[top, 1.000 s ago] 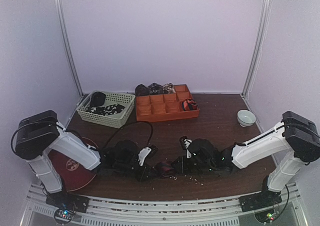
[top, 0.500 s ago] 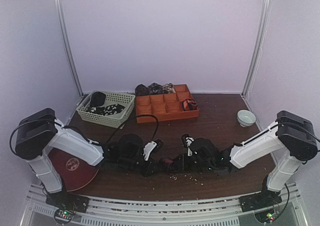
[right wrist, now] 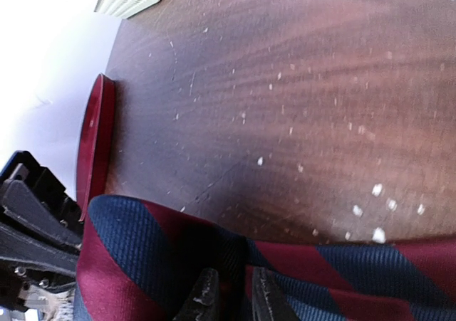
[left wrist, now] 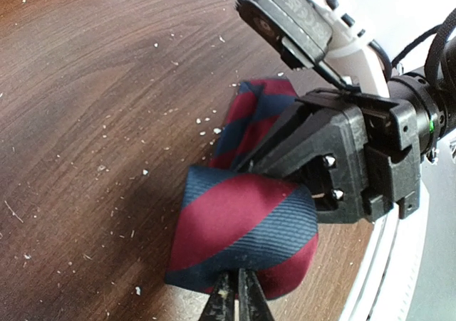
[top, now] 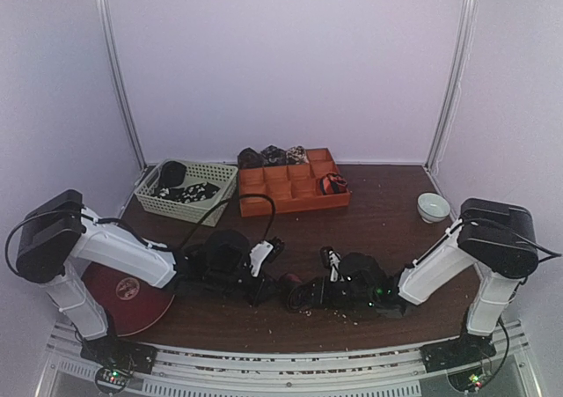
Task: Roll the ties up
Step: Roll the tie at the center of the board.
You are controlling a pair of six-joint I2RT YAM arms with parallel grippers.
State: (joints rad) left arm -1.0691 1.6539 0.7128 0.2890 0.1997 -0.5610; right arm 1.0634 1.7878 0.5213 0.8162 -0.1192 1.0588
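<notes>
Crimson-and-navy striped cloth sits nearest, at the lower centre of the top view: the striped tie (left wrist: 242, 228), bunched into a loose fold on the dark wooden table (left wrist: 92, 122). The left gripper (left wrist: 233, 301) pinches its near edge, its fingers drawn almost together with fabric between them. From the opposite side the right gripper (right wrist: 228, 296) nips another fold, its gap wider. Holding the tie at two places probably lets one arm anchor the strip while the other turns it. I judge the rolling to be partway, the coil not yet tight. Pale crumbs dot the wood around it.

Further out at lower left lies a red plate (top: 132, 296), and at mid-right a small pale bowl (top: 433, 207). Both are well apart from the work.

Farthest back, the green basket (top: 185, 208) holds dark ties (top: 186, 189), seemingly waiting their turn. Just beside it, the orange tray (top: 295, 207) carries finished coils (top: 332, 184) and is likely where this one goes.
</notes>
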